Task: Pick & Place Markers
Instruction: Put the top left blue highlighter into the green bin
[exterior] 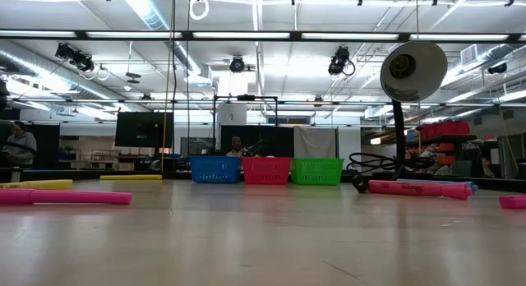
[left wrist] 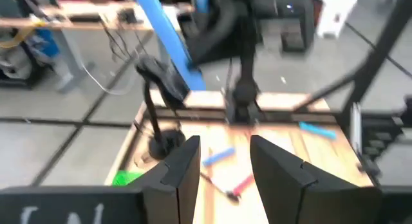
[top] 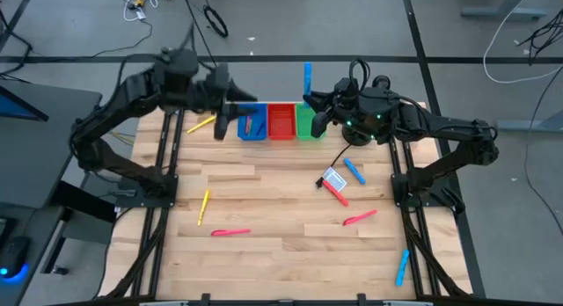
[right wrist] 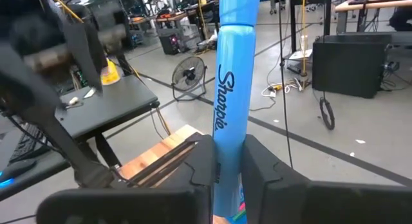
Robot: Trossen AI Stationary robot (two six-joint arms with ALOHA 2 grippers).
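Right gripper (right wrist: 226,169) was clamped on a long blue plastic Sharpie marker (right wrist: 233,69), held upright above the green mesh bin (top: 307,121) at the table's far edge. Left gripper (left wrist: 222,169) hung over the blue mesh bin (top: 252,124), fingers parted and holding nothing. Other pink, yellow and blue markers (top: 230,232) lay scattered on the wooden slat table (top: 281,253).

Illumination is bright and even, supplied by overhead ceiling light strips (exterior: 246,35) visible in the low view. Glare washes out the ceiling area around these strips. The bench (top: 281,209) surface is evenly lit in the high view; shadows beneath the arms are short and soft. In the low view, the near bench surface is out of focus, and the pink marker (exterior: 62,197) at the near edge appears soft. The left wrist view shows heavy motion blur throughout. The right wrist view renders the blue marker (right wrist: 230,89) sharply; its background is moderately soft.
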